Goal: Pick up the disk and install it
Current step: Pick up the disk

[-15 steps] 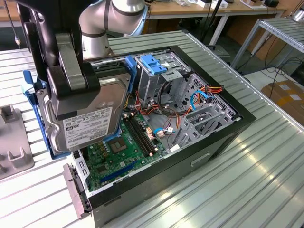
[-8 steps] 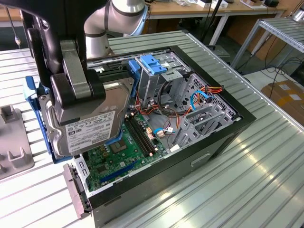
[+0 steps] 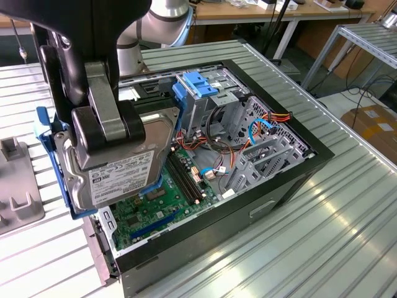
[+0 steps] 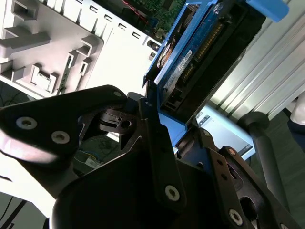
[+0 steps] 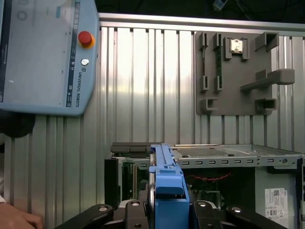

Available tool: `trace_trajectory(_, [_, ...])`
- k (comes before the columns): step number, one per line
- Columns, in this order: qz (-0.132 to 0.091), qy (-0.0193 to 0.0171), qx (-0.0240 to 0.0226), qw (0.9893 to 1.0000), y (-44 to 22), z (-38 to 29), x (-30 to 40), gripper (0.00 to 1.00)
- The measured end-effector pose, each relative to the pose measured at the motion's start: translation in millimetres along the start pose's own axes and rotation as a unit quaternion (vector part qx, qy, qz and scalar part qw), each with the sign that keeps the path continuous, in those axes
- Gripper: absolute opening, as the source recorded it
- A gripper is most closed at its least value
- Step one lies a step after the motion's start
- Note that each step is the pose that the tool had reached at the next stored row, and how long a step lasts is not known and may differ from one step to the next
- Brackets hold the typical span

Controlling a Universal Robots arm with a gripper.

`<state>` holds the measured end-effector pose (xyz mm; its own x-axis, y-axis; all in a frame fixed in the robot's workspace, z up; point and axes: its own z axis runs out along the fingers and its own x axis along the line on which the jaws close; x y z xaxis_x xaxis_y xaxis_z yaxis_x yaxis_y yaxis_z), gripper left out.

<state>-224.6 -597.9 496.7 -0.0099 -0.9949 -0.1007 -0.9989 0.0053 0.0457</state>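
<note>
The disk (image 3: 127, 174), a grey metal drive with a white label and bright blue rails, hangs tilted over the exterior view's left end of the open computer case (image 3: 273, 198). My gripper (image 3: 93, 141) is shut on it, one grey and black finger (image 3: 105, 121) pressed across its top face. In the second wrist view the disk (image 4: 190, 52) sticks out from between the black fingers of the gripper (image 4: 178, 129), connector edge showing. In the first wrist view the blue rail of the disk (image 5: 167, 188) stands edge-on in the gripper (image 5: 167, 212), above the case.
Inside the case a metal drive cage topped by a blue bracket (image 3: 198, 87) stands at the back, with the green motherboard (image 3: 161, 205) and cables below. A grey fixture tray (image 5: 238, 71) lies on the ribbed table beside the case. A teach pendant (image 5: 43, 57) and a hand (image 5: 14, 222) lie nearby.
</note>
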Motion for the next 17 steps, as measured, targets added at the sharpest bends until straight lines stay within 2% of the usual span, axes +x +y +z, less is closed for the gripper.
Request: trace_trajectory(17, [0.0,0.0,0.0,1.0,-1.6,-1.3,14.7,0.37])
